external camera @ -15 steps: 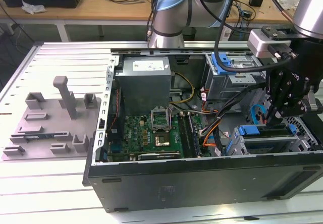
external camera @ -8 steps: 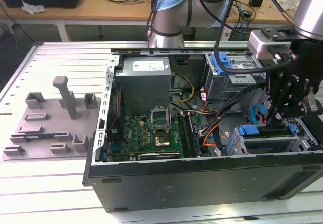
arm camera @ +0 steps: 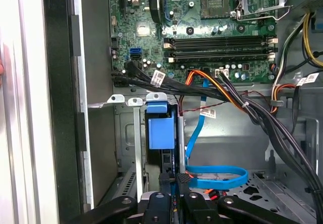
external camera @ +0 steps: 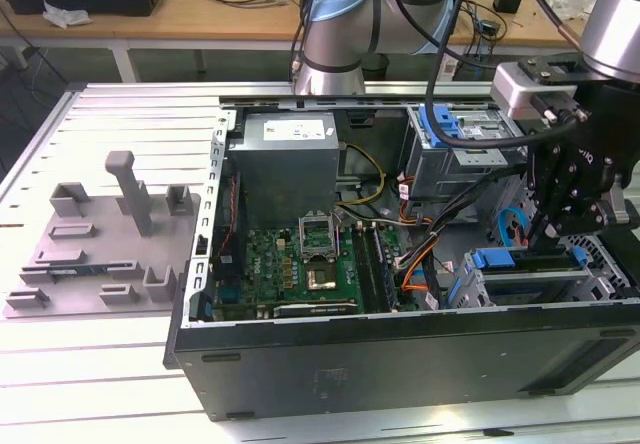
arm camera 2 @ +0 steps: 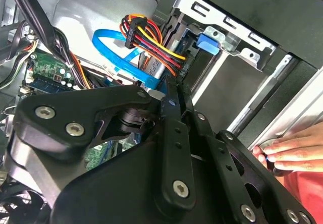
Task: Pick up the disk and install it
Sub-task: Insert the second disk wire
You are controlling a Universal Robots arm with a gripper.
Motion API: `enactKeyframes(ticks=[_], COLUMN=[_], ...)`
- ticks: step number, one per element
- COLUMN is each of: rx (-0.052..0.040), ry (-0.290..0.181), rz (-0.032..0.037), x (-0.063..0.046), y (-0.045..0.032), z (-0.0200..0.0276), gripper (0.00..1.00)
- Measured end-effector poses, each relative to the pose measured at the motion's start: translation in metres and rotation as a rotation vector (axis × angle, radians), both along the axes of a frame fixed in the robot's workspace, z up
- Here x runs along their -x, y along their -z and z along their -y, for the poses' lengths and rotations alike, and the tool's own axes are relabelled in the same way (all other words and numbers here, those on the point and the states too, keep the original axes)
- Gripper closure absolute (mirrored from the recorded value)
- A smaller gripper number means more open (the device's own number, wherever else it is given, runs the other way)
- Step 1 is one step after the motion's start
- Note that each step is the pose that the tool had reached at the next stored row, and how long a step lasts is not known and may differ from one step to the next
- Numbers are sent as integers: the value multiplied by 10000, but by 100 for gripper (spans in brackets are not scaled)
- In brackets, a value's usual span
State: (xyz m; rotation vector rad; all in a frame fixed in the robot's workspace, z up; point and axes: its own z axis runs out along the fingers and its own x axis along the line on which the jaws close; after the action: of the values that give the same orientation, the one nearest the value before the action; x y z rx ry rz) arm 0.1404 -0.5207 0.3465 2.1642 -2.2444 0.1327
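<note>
A slatted metal surface (external camera: pixel 100 384) is carrying an open computer case (external camera: pixel 400 364) lying on its side, with a grey moulded fixture (external camera: pixel 100 244) sitting beside it toward the exterior view's left. The robot arm (external camera: pixel 340 24) is reaching over the case from behind. Inside, the exterior view is showing the grey power supply box (external camera: pixel 285 159) above the green motherboard (external camera: pixel 290 264).

The first wrist view is looking along the drive cage (arm camera: pixel 126 148), where the disk (arm camera: pixel 157 130) is standing edge-on in a slot, its blue carrier end facing the motherboard. In the exterior view that blue end (external camera: pixel 495 260) is sitting in the cage at the case's corner, toward the exterior view's right.

The gripper (external camera: pixel 545 234) is hanging just over that cage. In the first wrist view its fingers (arm camera: pixel 184 181) are drawn narrow, nearly together, at the disk's near edge; they seem to be touching it, though a pinch is hard to confirm. A looped blue data cable (arm camera: pixel 217 176) is lying beside them.

The second wrist view is catching a person's hand (arm camera 2: pixel 285 151) at the table's edge.
</note>
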Motion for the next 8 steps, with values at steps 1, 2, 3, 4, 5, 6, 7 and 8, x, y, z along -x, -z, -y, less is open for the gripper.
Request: enactKeyframes(ticks=[1,2,3,4,5,6,7,8], rx=[0,0,0,0,0,0,0,1], ry=[0,0,0,0,-1,0,0,-1], rz=[0,0,0,0,0,0,0,0], x=[0,0,0,0,0,0,0,0], y=[3,6,9,12,17,20,23,27], z=[0,0,0,0,0,0,0,0], gripper=[84,84,84,84,84,84,84,84])
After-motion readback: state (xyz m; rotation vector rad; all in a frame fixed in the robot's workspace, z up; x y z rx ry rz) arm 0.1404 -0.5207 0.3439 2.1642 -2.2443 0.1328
